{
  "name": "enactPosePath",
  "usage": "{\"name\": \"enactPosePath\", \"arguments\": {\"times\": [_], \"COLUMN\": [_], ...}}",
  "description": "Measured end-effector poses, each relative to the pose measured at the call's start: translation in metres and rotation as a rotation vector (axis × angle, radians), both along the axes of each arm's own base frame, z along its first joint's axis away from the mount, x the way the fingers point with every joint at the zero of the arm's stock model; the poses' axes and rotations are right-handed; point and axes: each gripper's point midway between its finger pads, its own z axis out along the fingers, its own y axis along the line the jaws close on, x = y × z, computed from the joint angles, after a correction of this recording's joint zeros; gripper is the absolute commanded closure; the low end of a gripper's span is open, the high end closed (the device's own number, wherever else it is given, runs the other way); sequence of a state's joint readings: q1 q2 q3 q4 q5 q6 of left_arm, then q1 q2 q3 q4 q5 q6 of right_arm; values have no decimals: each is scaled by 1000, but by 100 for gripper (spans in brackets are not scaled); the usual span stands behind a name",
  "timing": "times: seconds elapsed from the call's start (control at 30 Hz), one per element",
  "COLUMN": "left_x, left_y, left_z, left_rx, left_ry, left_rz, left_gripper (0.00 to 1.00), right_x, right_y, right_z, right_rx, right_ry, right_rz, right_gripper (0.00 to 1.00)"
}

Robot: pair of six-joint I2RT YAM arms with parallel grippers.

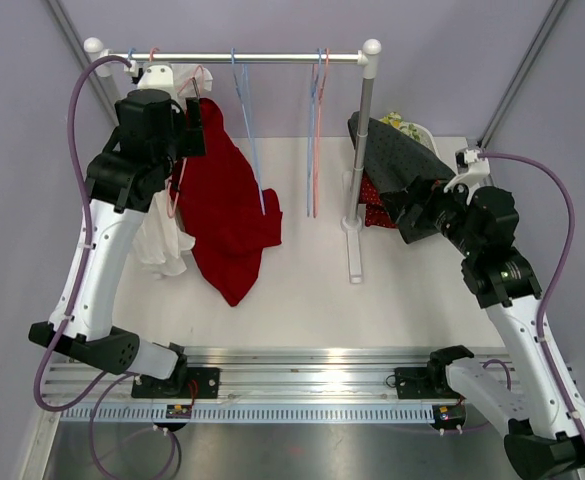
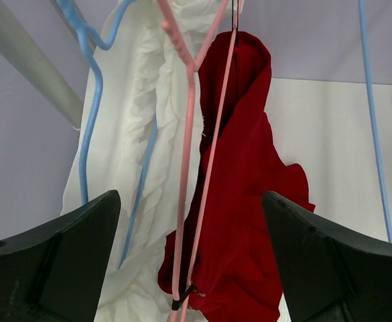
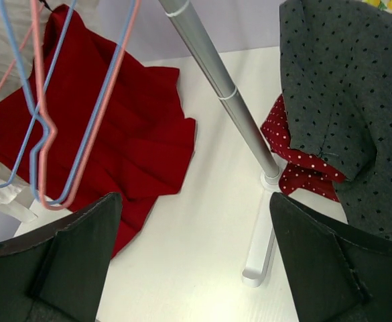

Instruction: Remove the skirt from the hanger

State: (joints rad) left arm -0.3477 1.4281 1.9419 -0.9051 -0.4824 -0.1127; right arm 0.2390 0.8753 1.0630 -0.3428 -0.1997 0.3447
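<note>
Red skirt hangs at the left part of the rail, on the pink hanger, just beside a white garment. Its long axis runs from the waist, up at the hanger, down toward the near side, and the hem lies on the counter. The left end effector is spread before it, holding nothing. It should probably pinch only cloth, not the pink wire, then pull downward. The right end effector is spread too, well apart.

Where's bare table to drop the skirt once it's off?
Bare table along the front, between the hem of the red skirt and the arm rail; also between skirt and rack post. Crowded: white garment back left, grey dotted pile right of the post.
</note>
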Motion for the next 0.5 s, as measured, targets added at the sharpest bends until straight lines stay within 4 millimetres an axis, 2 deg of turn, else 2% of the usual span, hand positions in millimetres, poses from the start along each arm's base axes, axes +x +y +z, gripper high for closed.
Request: {"name": "enactPosePath", "arguments": {"times": [0.1, 0.23, 0.33, 0.37, 0.43, 0.5], "left_x": [3, 6, 8, 9, 9, 10], "left_y": [3, -2, -8, -9, -11, -13], "left_z": [-2, -17, -27, -27, -27, -26], "left_rx": [-18, -42, -66, -74, -88, -97], "left_ry": [-3, 22, 49, 49, 47, 45], "left_rz": [6, -20, -48, -51, -59, -69], "left_gripper": [19, 28, 49, 73, 81, 97], "right_x": [-14, -24, -26, -26, -26, -26], "right_y": [-3, -5, -6, -6, -6, -6], "right_z": [8, 15, 14, 13, 10, 9], "right_rx": [5, 7, 6, 5, 3, 2], "right_ry": [-26, -47, -43, -40, -30, -26], "right_rz": [4, 5, 5, 5, 5, 5], "right_gripper": [1, 1, 1, 1, 0, 1]}}
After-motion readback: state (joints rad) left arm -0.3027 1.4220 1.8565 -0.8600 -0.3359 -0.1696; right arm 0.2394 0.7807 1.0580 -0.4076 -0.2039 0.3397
